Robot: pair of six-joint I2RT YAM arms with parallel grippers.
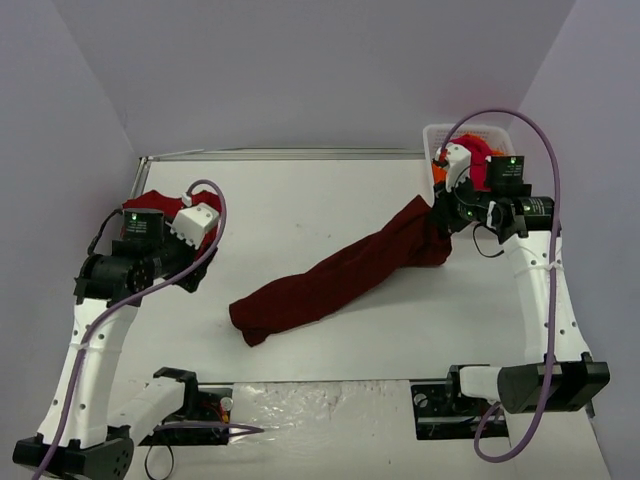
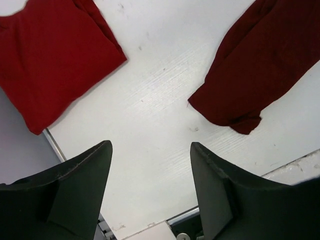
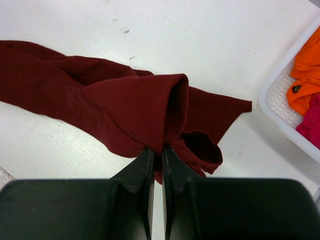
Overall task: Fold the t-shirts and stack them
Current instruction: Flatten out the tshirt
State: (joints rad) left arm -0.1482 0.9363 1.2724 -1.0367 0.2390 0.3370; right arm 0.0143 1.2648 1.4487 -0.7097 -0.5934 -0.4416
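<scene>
From the top view I saw the dark maroon t-shirt point(image 1: 340, 275) strung out in a long, bunched diagonal across the middle of the table point(image 1: 300, 190). Its lower end lay toward the near left and its upper end was lifted at the right gripper point(image 1: 440, 212), just beside the white lattice basket point(image 1: 440, 133) in the far right corner. Red and orange cloth point(image 1: 476, 150) sat heaped in that basket. A brighter red t-shirt point(image 1: 160, 203) lay at the far left of the table, partly hidden under the left arm point(image 1: 100, 330). On the left wrist view the left gripper point(image 2: 150, 150) had its jaws apart with nothing between them, hanging above bare table. The red t-shirt lay flat with straight edges at the upper left of that view, reaching the table's side rail. The loose end of the maroon t-shirt rested at the upper right, and the two garments were well apart. On the right wrist view the right gripper was pressed together and clamped on a rolled fold of the maroon t-shirt, the rest of the cloth trailing off to the left across the table. The basket's corner showed at the right, holding an orange t-shirt point(image 3: 306, 75) with a crimson one point(image 3: 312, 125) beside it.
</scene>
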